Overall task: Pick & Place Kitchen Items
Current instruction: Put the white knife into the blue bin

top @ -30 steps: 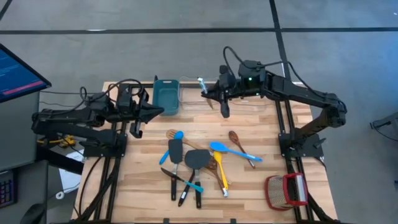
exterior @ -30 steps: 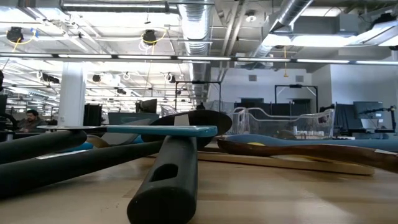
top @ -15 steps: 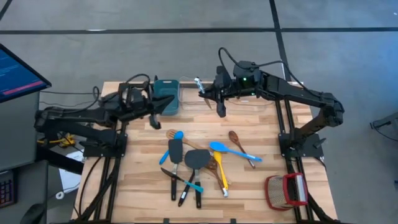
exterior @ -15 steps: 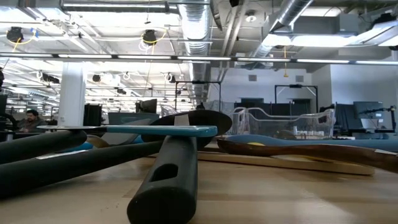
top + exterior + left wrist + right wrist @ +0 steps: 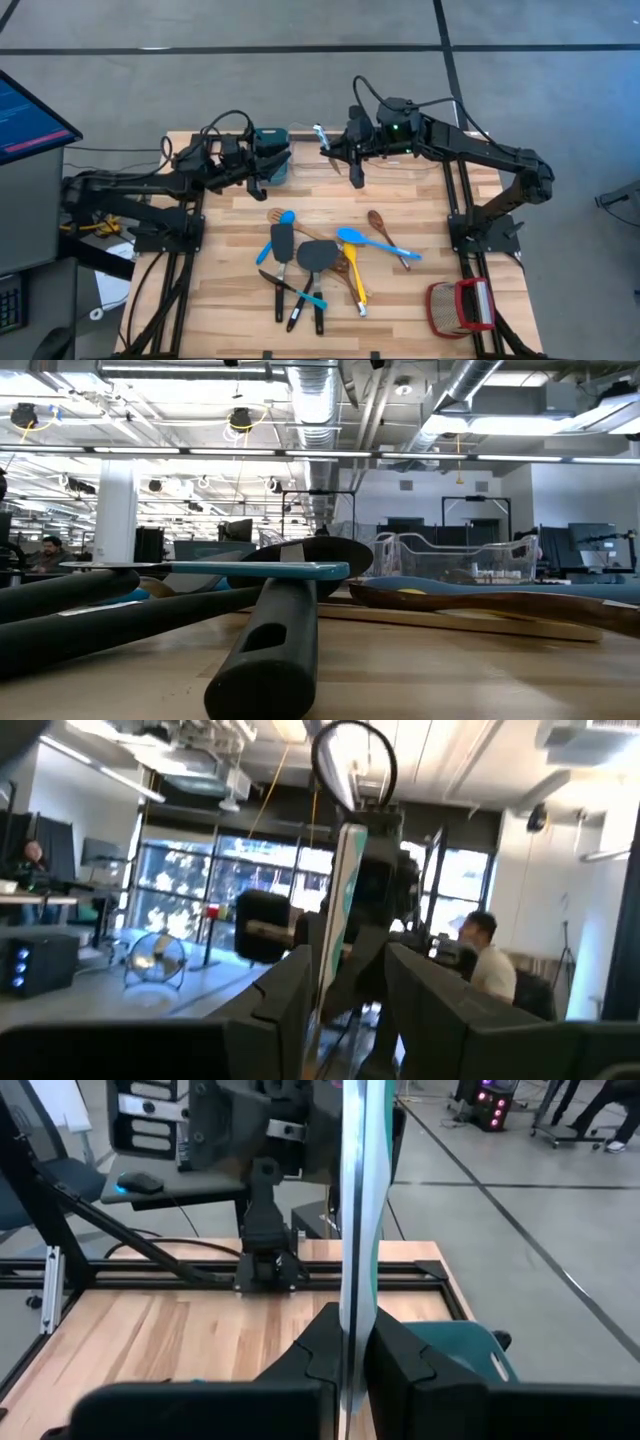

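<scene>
L gripper (image 5: 262, 175) sits over the teal bin (image 5: 270, 145) at the table's back edge w/ nothing in its fingers; they look parted in the L wrist view. R gripper (image 5: 342, 152) is clamped on a blue-tipped utensil (image 5: 357, 170) above the clear container (image 5: 395, 168). Remaining utensils (image 5: 315, 262) lie piled mid-table, red basket (image 5: 460, 305) at the near R corner.
</scene>
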Controlling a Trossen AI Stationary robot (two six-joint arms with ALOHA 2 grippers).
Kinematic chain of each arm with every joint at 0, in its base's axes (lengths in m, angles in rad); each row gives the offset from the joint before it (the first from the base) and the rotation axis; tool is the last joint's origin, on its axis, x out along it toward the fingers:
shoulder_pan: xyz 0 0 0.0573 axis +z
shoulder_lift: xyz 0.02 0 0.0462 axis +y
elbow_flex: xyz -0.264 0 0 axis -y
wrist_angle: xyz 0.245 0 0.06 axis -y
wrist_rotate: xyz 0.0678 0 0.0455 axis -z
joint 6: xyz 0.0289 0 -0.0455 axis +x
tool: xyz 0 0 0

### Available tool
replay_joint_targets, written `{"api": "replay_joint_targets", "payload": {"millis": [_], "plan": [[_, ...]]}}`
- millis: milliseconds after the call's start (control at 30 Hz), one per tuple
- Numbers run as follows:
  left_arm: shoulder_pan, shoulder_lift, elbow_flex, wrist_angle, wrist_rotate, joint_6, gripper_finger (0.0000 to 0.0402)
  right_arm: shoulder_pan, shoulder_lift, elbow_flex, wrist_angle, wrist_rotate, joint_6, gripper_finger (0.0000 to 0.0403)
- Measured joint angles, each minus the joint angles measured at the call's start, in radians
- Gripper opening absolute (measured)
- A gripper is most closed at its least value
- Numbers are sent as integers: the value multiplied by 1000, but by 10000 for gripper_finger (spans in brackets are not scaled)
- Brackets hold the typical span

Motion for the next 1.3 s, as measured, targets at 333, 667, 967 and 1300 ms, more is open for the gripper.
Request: {"api": "replay_joint_targets", "payload": {"millis": [333,667,967,1300], "plan": [[0,3,0,20,3,-44,104,-2,0,0,-4,-53,-2,17],[0,3,0,37,-71,7,100,1,0,0,24,-53,16,18],[-5,-12,1,44,-62,-2,100,1,0,0,29,-53,18,18],[115,42,13,1,147,-184,100,1,0,0,40,-53,17,18]]}}
